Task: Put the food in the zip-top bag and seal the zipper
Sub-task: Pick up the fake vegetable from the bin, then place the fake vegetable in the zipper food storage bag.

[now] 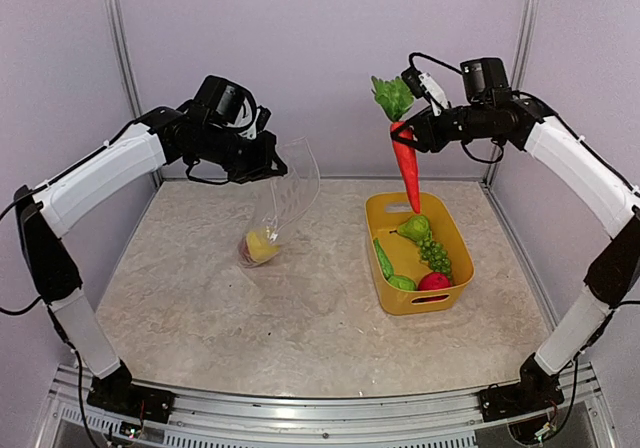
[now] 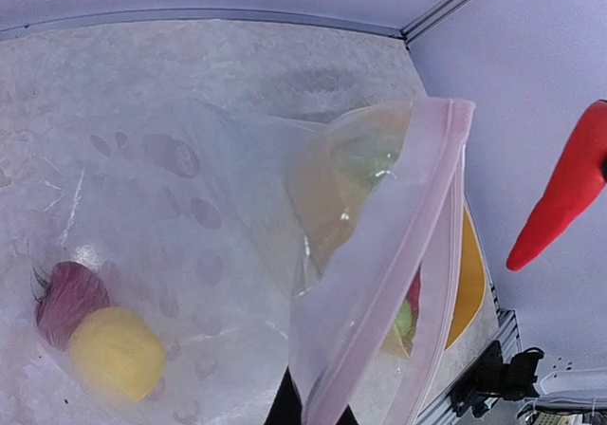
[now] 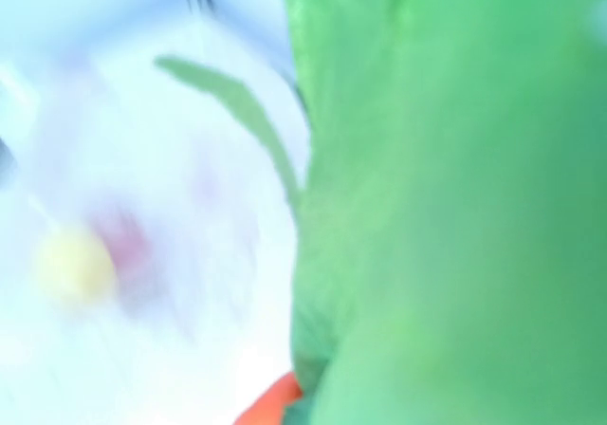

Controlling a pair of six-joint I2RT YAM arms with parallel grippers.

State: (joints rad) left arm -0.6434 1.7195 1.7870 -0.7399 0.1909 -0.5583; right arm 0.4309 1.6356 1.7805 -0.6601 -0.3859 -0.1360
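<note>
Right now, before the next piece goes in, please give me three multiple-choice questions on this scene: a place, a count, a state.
1. Where is the carrot? A. on the table B. in the air over the yellow basket C. under the basket
2. How many food pieces are in the zip-top bag? A. none B. two C. five
3. The left gripper is: A. open and empty B. shut on the bag C. shut on grapes
Key: 1 B, the right gripper holds it there. 2 B, a yellow piece and a dark red piece. 3 B, the bag hangs from it.
</note>
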